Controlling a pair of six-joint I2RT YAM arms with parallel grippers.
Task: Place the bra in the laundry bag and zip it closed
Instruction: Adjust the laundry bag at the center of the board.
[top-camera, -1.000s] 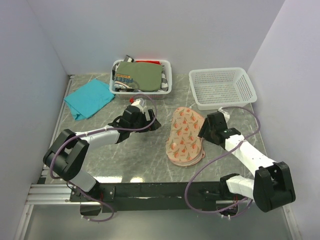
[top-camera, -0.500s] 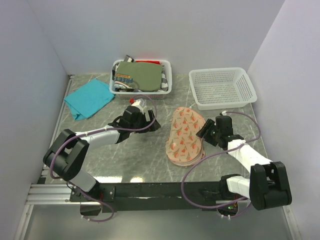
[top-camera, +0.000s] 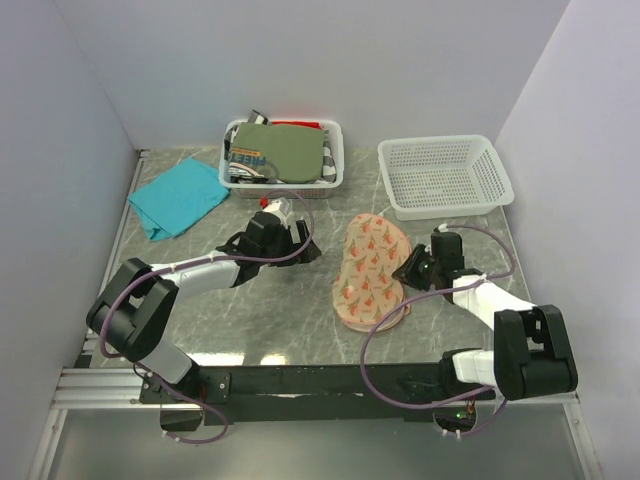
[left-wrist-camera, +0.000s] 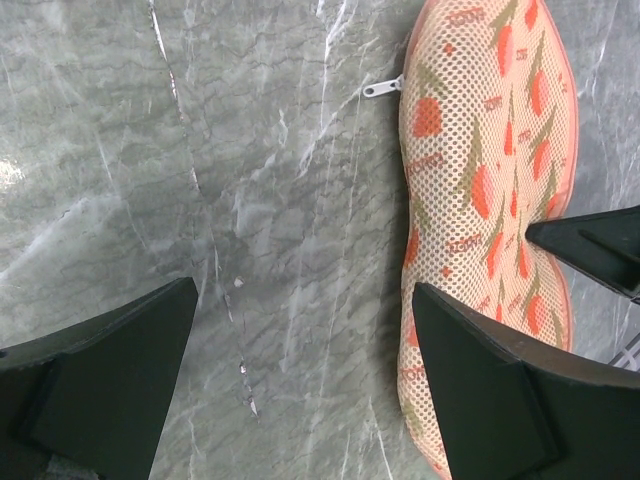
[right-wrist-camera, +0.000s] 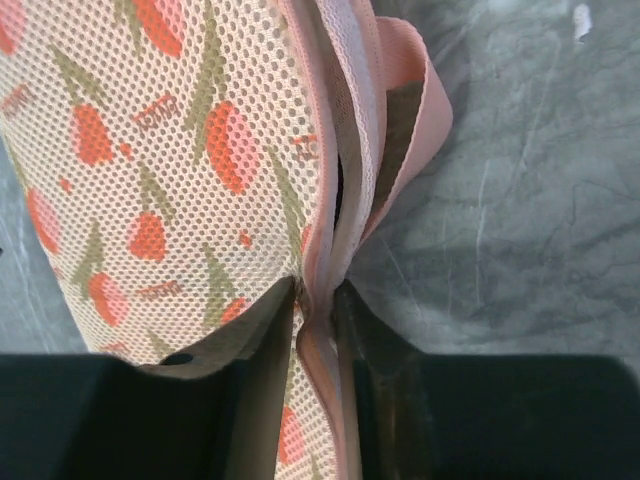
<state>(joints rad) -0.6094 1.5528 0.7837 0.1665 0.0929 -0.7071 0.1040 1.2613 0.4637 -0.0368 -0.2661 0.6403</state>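
Observation:
The laundry bag (top-camera: 368, 268) lies flat right of the table's middle, pinkish mesh with orange print. In the left wrist view the laundry bag (left-wrist-camera: 490, 170) shows a small metal zipper pull (left-wrist-camera: 383, 88) at its left edge. My right gripper (top-camera: 408, 271) is at the bag's right rim. In the right wrist view my right gripper (right-wrist-camera: 315, 300) is shut on the pink edge of the laundry bag (right-wrist-camera: 170, 150), and the seam gapes a little above the fingers. My left gripper (top-camera: 296, 243) hovers open over bare marble just left of the bag, nothing between its fingers (left-wrist-camera: 303, 290). The bra is out of view.
A white basket (top-camera: 336, 172) holding an olive folded garment (top-camera: 285, 150) stands at the back centre. An empty white mesh basket (top-camera: 445, 175) stands at the back right. A teal cloth (top-camera: 178, 197) lies at the back left. Walls close in on three sides.
My right gripper has slid left to the bag's right rim and closed on it. The left arm has not moved.

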